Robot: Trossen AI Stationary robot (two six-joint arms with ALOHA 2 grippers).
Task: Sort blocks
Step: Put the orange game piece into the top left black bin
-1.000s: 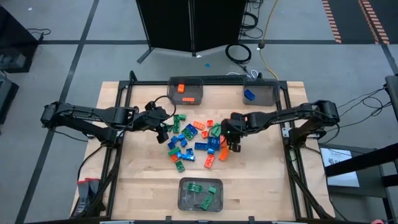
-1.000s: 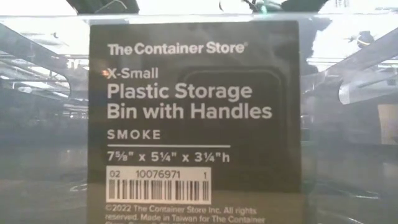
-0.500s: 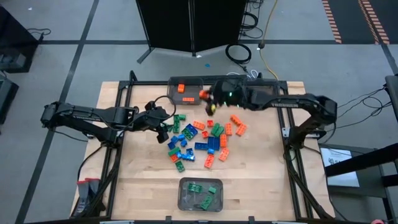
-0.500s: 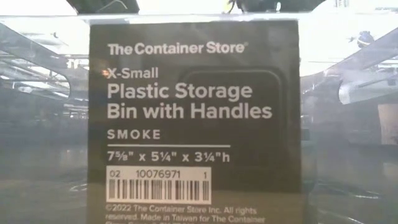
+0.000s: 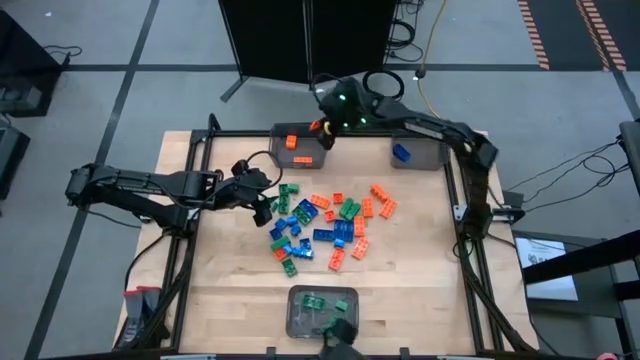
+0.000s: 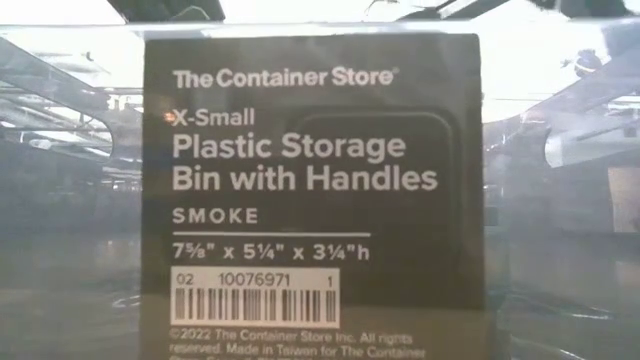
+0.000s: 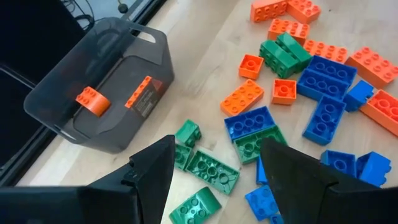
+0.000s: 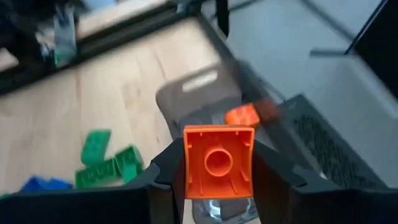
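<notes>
Orange, green and blue blocks lie in a pile at the table's middle. My right gripper hangs over the far grey bin, which holds orange blocks, and is shut on one orange block. My left gripper is open and hovers high at the pile's left side; in its wrist view the fingers stand either side of green blocks without touching them. The low view is filled by a bin's label. My right gripper pinches the orange block between its two fingers, one finger on each of two opposite side walls. The block's hollow underside faces the wrist camera. It is lifted clear, above the bin's near rim.
A second far bin holds a blue block. A bin at the near edge holds green blocks. A black frame runs round the table. Bare wood lies left and right of the pile.
My right gripper has risen from the pile's right side and swung toward the table's far edge and leftward, carrying the orange block, which is lifted clear. It now hangs over the far bin with orange blocks.
</notes>
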